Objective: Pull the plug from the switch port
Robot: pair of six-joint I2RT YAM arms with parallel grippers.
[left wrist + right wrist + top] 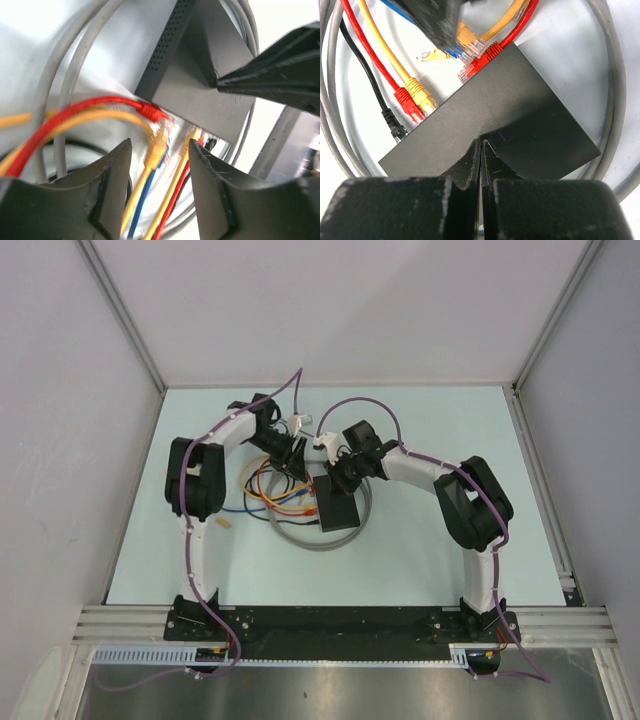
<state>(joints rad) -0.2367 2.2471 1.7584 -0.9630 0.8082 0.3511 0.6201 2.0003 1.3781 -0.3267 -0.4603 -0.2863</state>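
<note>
The switch (pixel 337 506) is a flat matte-black box in the middle of the table. My right gripper (pixel 481 143) is shut, its tips pressing on the switch's top (pixel 520 115). A red plug (pixel 409 108), a yellow plug (pixel 422 96) and a black plug (pixel 395 128) sit in its port side. My left gripper (pixel 161 161) is open on either side of a blurred yellow plug (pixel 158 148), not touching it, just in front of the switch (pixel 200 95). Whether that plug is in a port I cannot tell. A red plug (pixel 150 109) points at the switch's corner.
Red, yellow, blue and black cables (pixel 270 502) fan out left of the switch. A grey cable (pixel 318 542) loops around it. A blue plug (pixel 456 53) lies by the port side. Grey walls enclose the table.
</note>
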